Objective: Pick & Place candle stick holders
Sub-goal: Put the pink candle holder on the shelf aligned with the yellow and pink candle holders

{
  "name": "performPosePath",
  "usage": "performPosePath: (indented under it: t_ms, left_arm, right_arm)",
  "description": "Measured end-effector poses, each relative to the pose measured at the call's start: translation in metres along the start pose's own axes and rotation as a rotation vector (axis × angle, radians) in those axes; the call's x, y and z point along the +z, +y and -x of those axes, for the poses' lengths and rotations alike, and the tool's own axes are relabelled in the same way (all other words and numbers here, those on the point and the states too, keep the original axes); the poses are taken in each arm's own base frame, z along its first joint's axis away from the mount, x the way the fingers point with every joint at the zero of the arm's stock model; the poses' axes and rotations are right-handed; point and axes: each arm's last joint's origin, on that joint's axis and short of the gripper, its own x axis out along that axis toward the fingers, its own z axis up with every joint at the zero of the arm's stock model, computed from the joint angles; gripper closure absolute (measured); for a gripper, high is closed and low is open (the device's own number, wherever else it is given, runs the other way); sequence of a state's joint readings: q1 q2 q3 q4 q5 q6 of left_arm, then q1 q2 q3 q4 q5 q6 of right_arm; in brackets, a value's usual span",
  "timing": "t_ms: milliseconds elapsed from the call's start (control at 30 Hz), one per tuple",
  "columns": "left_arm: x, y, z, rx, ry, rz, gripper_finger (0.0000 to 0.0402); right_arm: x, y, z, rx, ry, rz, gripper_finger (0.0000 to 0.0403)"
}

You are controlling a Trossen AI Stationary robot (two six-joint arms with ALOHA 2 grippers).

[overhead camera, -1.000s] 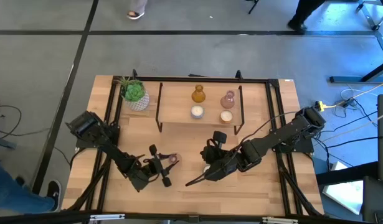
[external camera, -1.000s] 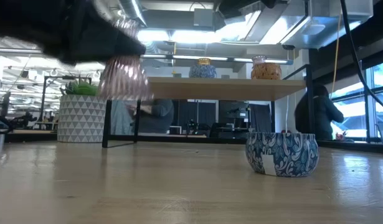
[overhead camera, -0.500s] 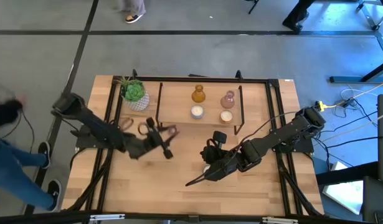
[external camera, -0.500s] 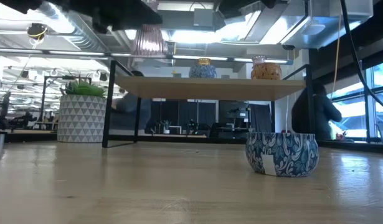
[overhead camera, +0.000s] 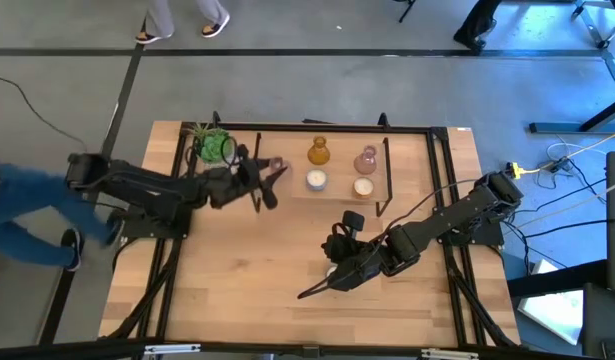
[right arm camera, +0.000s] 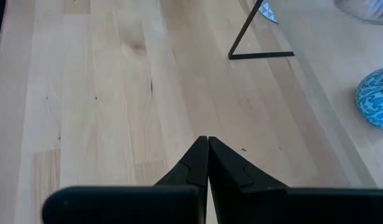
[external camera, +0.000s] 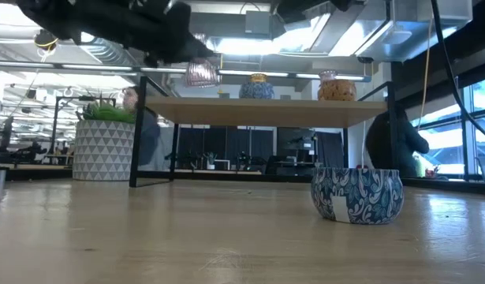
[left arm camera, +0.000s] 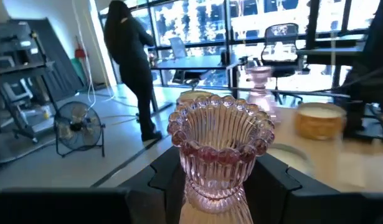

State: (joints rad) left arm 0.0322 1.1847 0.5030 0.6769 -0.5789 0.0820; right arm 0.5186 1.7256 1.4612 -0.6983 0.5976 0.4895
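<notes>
Change: the left gripper (overhead camera: 270, 172) has been carrying the ribbed pink glass holder (overhead camera: 276, 166) up from the front of the table and is now hanging with it over the left end of the raised shelf (overhead camera: 287, 150).
Left jaws: clamping on the pink glass holder (left arm camera: 220, 149) at the neck just under its cup, cup mouth up.
Meaning: this is looking like the placing step, with the holder about to join the row on the shelf.
Already on shelf: an amber glass holder (overhead camera: 319, 152), another pink glass holder (overhead camera: 366, 159), and two cream-white votives (overhead camera: 315, 179) (overhead camera: 363, 186).
Right gripper: waiting well above the front of the table (overhead camera: 317, 290), its fingers (right arm camera: 207, 163) pressed together with nothing between them.
Still to move: a blue-patterned tin (external camera: 356, 194) is standing on the tabletop near the right arm.
Hard to make out: in the high view the tin is covered by the right arm; whether the holder's base is touching the shelf yet cannot be told.
Background: a person (left arm camera: 132, 68) is standing beyond the table.
</notes>
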Motion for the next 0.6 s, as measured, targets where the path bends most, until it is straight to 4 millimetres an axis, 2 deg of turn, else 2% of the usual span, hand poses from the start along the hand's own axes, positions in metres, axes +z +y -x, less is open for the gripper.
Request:
performPosePath:
  t_ms: [300,600]
  left_arm:
    - [-0.011,0.037,-0.019,-0.003,0.083,0.063,0.0272]
    - [-0.014,0.049,-0.024,-0.007,0.096,0.084,0.0272]
  right_arm:
    - [-0.001,0.001,-0.002,-0.002,0.005,-0.02,0.0393]
    - [-0.003,0.004,-0.006,0.016,0.024,-0.012,0.0393]
